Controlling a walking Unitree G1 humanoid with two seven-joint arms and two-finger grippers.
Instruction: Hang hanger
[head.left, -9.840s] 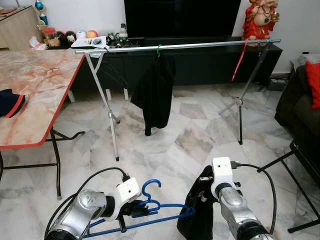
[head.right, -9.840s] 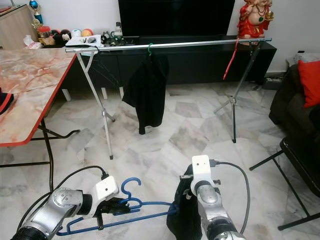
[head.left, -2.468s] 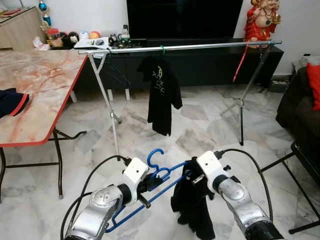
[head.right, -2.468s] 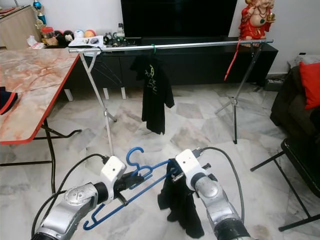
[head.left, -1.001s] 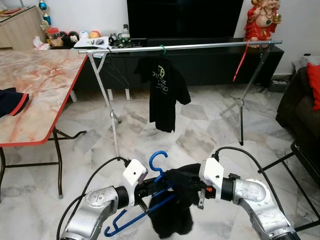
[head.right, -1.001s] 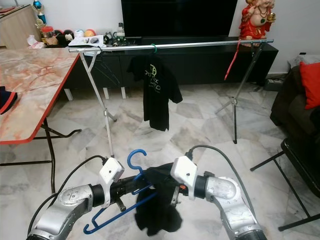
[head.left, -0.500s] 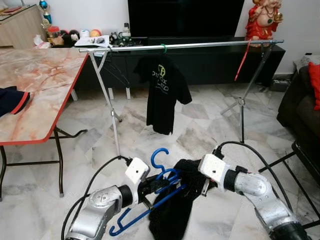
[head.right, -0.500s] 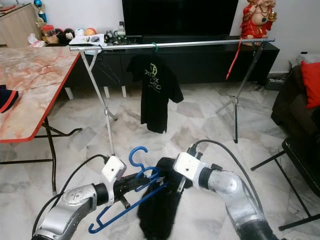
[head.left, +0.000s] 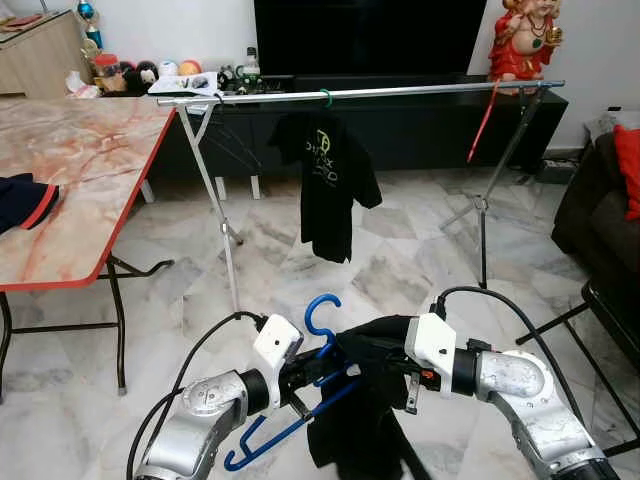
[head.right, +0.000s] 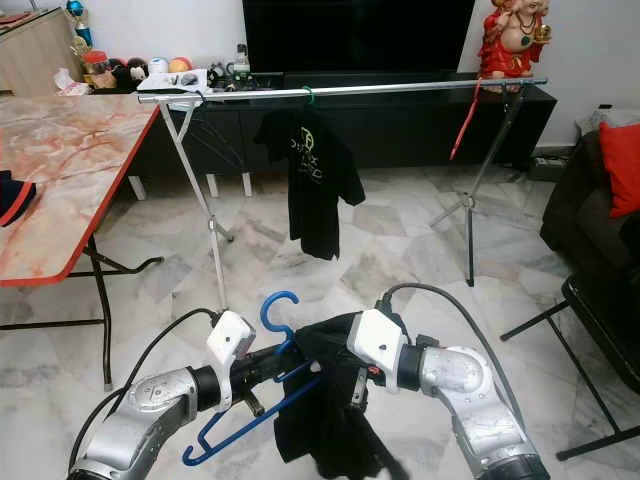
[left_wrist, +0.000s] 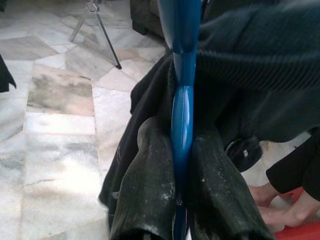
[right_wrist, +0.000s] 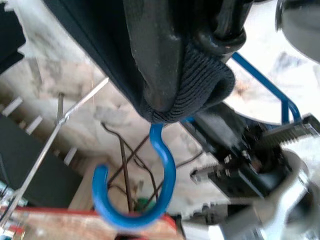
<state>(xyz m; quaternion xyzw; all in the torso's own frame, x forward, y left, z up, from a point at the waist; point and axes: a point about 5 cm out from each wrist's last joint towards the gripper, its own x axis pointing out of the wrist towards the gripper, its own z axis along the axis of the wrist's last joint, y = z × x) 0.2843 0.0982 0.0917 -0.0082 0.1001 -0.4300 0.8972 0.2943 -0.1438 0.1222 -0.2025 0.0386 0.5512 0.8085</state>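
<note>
Left end effector (left_wrist: 182, 200) clamps the blue hanger (head.left: 300, 405) (hook up, slanting); right end effector (right_wrist: 190, 95) pinches the black garment (head.left: 355, 430).

right hand (head.left: 400, 362) buried in black garment (head.left: 350, 420), its lower hem cut off by the edge
</note>
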